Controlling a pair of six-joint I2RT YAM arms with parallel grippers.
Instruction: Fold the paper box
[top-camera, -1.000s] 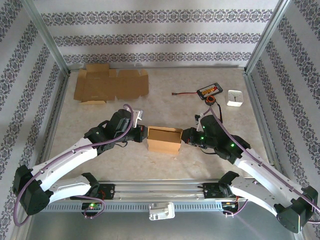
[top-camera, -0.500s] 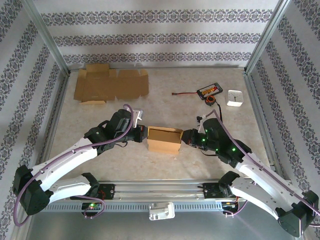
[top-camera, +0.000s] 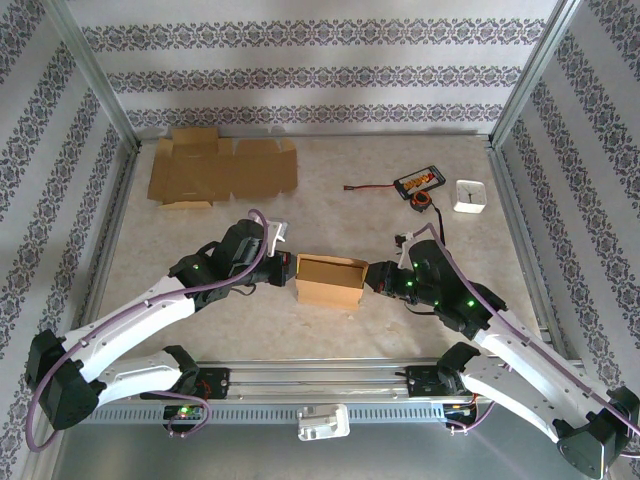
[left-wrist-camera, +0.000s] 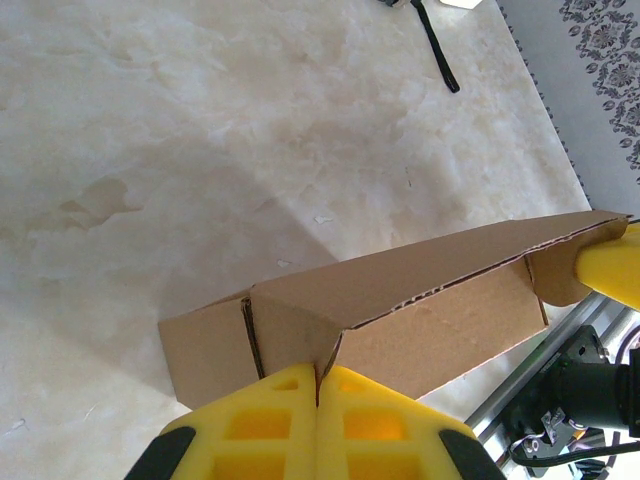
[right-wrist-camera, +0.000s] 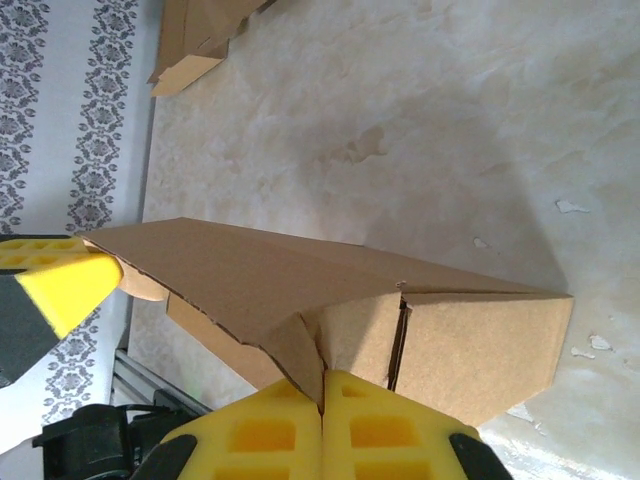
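The paper box (top-camera: 328, 281) is seen near the middle of the marbled surface (top-camera: 330, 215), between the two arms, with its long side running left to right and its top open. It is held at both short ends.

The left end effector (left-wrist-camera: 318, 378) is clenched on the box's left end. In the left wrist view its yellow fingers (left-wrist-camera: 265, 420) are pressed together, and the folded edge of an end flap is pinched in the seam between them. The right end effector (right-wrist-camera: 322, 388) is likewise clenched on the opposite end, where a triangular fold of cardboard is caught between its closed yellow fingers (right-wrist-camera: 270, 430). A long top flap is seen slanting over the box opening in both wrist views.

Whether the box rests on the surface or is raised just above it cannot be told.

A flat, unfolded cardboard blank (top-camera: 222, 168) is laid at the far left corner of the surface, well apart from the box. At the far right, a black device with a cable (top-camera: 418, 181) is placed beside a small white clock (top-camera: 469, 195).
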